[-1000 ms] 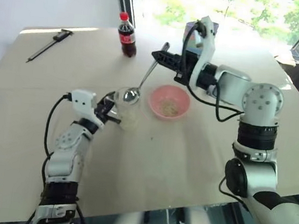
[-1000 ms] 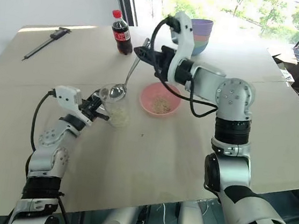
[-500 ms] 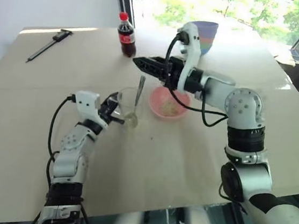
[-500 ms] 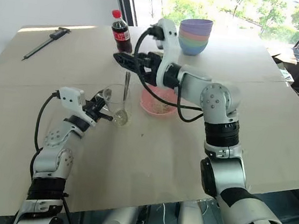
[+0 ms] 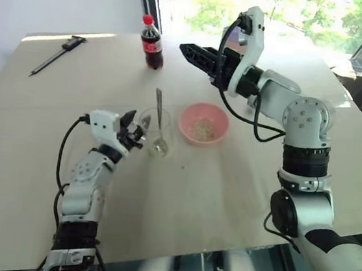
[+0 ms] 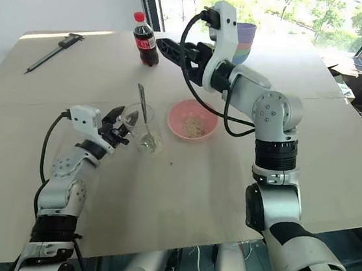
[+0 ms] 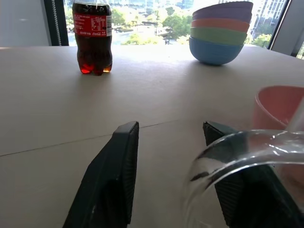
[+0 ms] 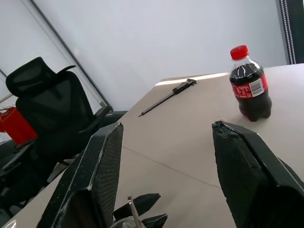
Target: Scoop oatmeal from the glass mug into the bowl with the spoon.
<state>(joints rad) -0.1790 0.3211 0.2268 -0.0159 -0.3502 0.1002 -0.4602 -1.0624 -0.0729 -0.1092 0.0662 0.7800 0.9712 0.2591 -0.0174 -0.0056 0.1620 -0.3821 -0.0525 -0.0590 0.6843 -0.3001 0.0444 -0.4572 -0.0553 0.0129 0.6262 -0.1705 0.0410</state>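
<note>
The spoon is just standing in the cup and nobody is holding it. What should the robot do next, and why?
Probably pull both arms back and stop. The shiny metal spoon leans inside the clear glass mug, the round pink bowl holds oat flakes, and the left pincer and right pincer are both open, so scooping looks finished.

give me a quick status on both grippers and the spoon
Left gripper open beside the glass mug. Right gripper open, empty, up above table. Spoon standing in mug; oatmeal in bowl. Nothing in the way.
</note>
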